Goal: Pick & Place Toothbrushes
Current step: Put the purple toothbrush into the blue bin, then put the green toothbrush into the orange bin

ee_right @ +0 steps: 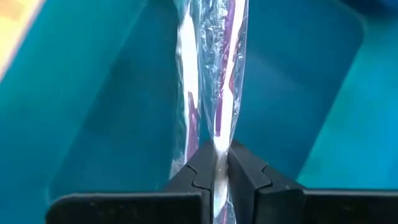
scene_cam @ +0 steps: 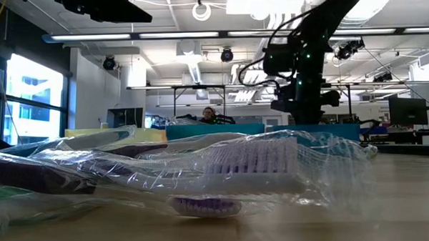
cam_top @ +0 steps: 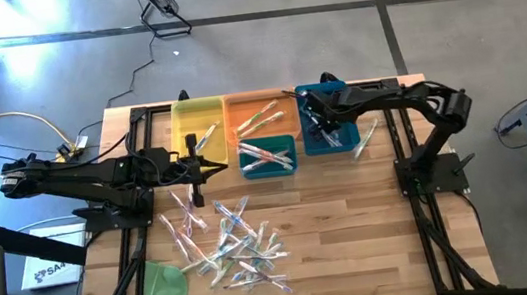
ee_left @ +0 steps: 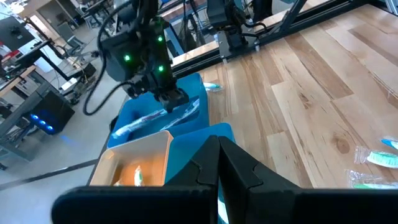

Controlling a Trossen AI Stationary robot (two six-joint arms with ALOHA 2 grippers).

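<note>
The left gripper [cam_top: 213, 164] sits closed and empty just left of the small teal bin [cam_top: 267, 156]. Loose toothbrushes [cam_top: 232, 242] lie on bare wood nearer the table's front edge. Right of that bin, the right gripper [cam_top: 318, 126] pinches a wrapped toothbrush [ee_right: 214, 68] inside the blue bin [cam_top: 331, 142].

The whole table [cam_top: 354, 227] is viewed from straight overhead. The low camera is set at tabletop level, nearly against wrapped toothbrushes [scene_cam: 223, 170]. The blue bin [ee_left: 186, 118] is shared by both wrist views; the right is nearer.
</note>
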